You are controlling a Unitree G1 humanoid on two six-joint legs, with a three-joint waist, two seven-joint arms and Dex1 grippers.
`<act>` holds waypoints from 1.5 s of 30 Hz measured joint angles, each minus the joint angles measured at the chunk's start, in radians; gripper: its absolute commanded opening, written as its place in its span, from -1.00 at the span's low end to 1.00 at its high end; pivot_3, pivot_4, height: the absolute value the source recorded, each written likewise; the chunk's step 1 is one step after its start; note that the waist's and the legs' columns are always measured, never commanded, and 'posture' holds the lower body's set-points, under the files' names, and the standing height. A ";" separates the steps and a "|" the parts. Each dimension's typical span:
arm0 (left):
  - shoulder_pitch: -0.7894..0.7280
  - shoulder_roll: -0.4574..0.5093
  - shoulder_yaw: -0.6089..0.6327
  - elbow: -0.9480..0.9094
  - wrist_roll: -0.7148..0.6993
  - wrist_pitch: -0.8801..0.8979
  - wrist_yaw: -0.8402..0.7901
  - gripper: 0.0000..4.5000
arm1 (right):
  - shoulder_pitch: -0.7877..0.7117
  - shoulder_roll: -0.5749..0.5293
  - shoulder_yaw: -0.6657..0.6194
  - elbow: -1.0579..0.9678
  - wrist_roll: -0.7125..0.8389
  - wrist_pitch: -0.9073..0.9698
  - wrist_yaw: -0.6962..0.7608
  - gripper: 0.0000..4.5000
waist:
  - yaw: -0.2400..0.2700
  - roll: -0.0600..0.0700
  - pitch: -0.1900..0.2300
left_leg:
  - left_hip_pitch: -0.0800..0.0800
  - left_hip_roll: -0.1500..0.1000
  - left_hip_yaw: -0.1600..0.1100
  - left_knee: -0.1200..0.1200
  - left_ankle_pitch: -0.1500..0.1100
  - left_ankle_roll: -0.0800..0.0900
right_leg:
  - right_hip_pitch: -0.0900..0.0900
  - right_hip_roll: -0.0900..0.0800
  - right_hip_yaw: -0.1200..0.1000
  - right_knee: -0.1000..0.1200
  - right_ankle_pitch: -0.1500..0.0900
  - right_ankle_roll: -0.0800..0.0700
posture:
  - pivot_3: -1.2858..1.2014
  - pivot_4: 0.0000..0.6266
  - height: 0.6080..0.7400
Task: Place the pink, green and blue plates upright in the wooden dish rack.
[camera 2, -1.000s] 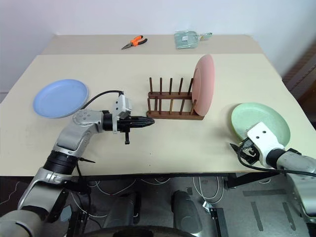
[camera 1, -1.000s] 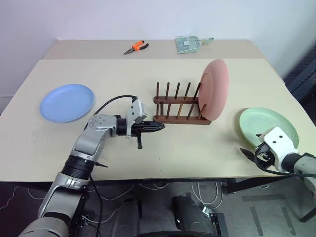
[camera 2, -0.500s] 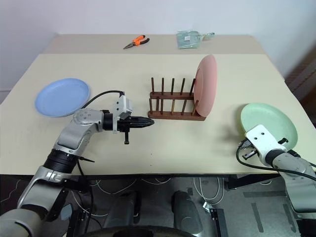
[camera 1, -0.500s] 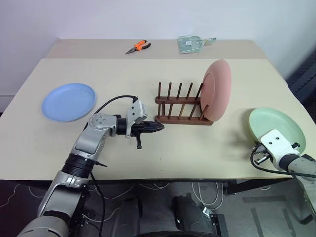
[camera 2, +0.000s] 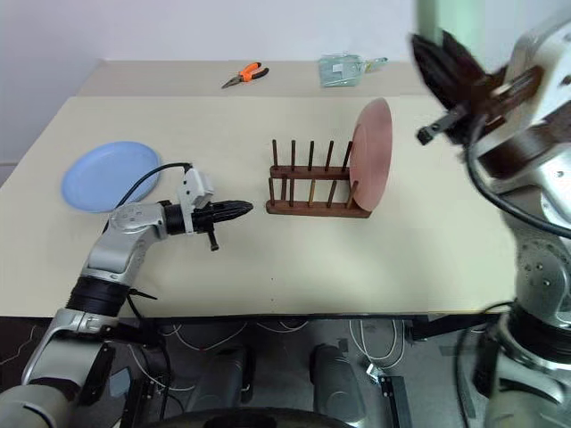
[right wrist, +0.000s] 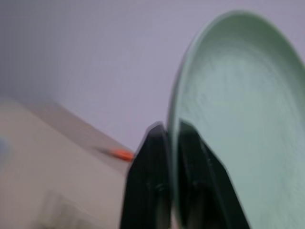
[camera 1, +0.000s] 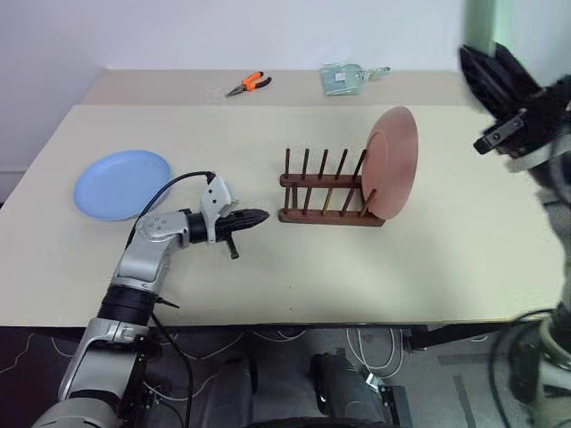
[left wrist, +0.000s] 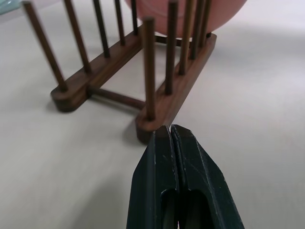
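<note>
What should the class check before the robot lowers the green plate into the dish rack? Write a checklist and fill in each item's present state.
1. Right gripper clamped on the green plate's rim: ok, a finger on each side of the edge.
2. Green plate held edge-on, roughly upright: ok.
3. Free slots in the dish rack: ok, the pink plate fills only the end nearest the right arm.
4. Left gripper clear of the rack: ok, shut, just short of its near end.
5. Green plate lined up over a slot: not ok, it is high and off to the side.
6. Blue plate out of the way: ok.
</note>
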 measured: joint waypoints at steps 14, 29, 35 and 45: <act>0.041 0.038 0.008 -0.074 -0.007 0.042 -0.010 -1.00 | 0.064 0.343 0.194 0.103 0.310 0.025 -0.349 -0.97 | 0.000 -0.001 -0.001 | -0.002 0.000 0.000 0.000 0.000 0.000 | -0.002 0.000 -0.001 0.000 0.000 0.000 | 0.03 -0.52 0.88; 0.043 0.039 0.008 -0.092 -0.007 0.064 -0.016 -1.00 | 0.115 0.351 0.225 0.233 0.277 0.032 -0.365 -0.67 | -0.002 -0.001 -0.001 | -0.001 0.001 0.000 -0.001 0.000 0.000 | -0.003 0.000 -0.001 0.000 0.000 -0.001 | 0.03 -0.52 0.88; 0.051 0.039 0.008 -0.102 -0.007 0.064 -0.017 -1.00 | 0.080 0.289 0.249 0.254 0.173 0.034 -0.337 0.34 | -0.002 -0.001 0.000 | -0.002 0.001 0.001 0.000 0.000 0.000 | -0.003 0.000 -0.001 0.000 0.000 -0.001 | 0.03 -0.52 0.88; 0.057 0.038 0.015 -0.103 -0.044 0.115 -0.021 0.04 | 0.013 0.185 0.256 0.244 0.029 0.029 -0.250 0.75 | -0.001 -0.001 0.000 | -0.003 0.001 0.000 -0.001 0.000 0.000 | -0.004 0.000 -0.001 -0.001 0.000 -0.001 | 0.03 -0.52 0.88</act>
